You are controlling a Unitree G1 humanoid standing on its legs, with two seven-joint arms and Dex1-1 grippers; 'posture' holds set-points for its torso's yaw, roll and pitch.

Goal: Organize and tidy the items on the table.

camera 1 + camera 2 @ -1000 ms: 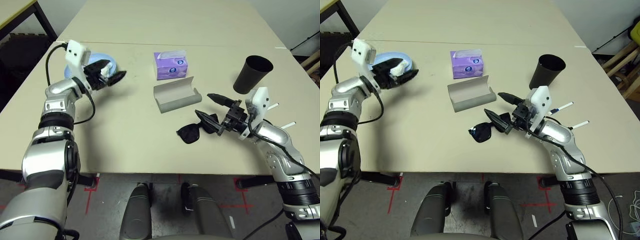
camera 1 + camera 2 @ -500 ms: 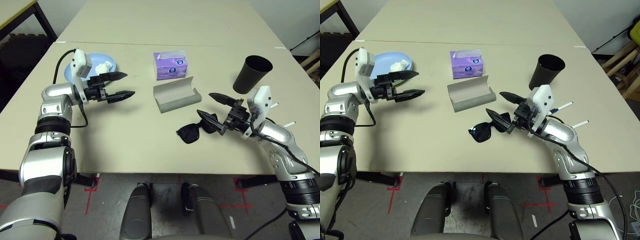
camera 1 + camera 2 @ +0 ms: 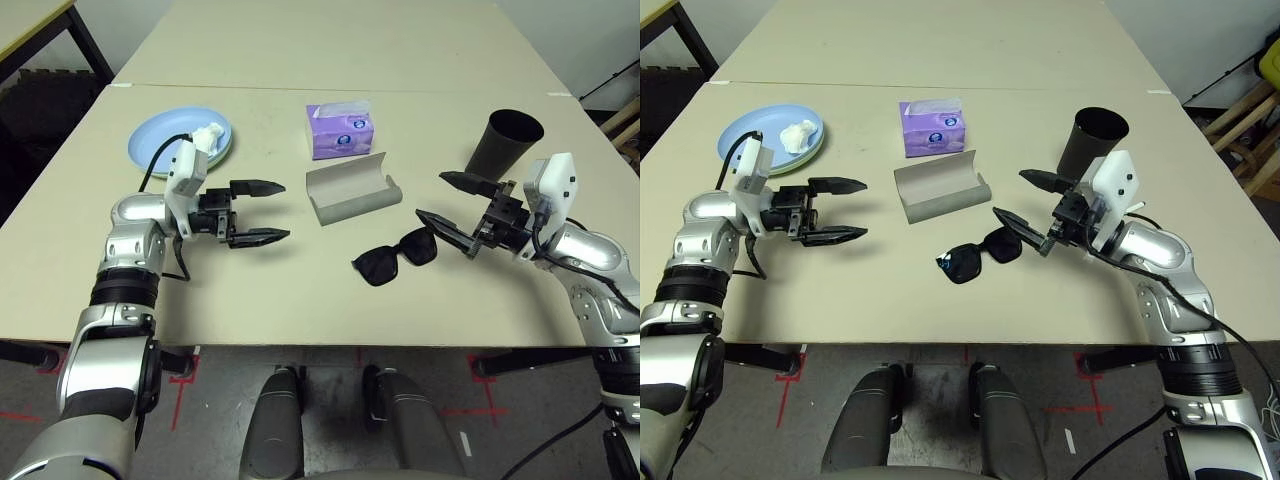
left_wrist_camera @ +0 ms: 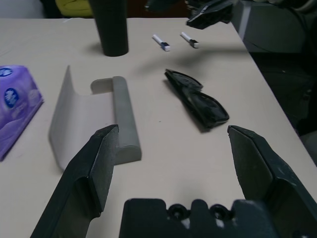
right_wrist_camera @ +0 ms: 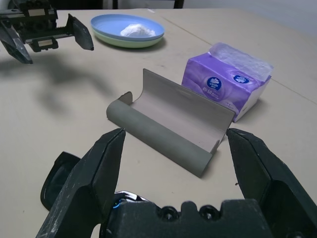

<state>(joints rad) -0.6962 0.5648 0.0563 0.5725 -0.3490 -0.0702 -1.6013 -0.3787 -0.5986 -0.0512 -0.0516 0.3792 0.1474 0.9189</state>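
Sunglasses [image 5: 62, 179] partly hidden behind right end effector [image 5: 173, 148], w/ fingers spread.

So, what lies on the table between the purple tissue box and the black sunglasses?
The grey glasses case, lying open, sits between the purple tissue box and the black sunglasses; the left eye view shows it.

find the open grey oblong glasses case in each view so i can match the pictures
Left eye view: grey oblong glasses case, centre, just below the purple tissue box.
Right eye view: centre, slightly left, below the box.
Left wrist view: left half, beside the left finger.
Right wrist view: centre, lid standing open.
Shared landmark: the purple tissue box next to the case.
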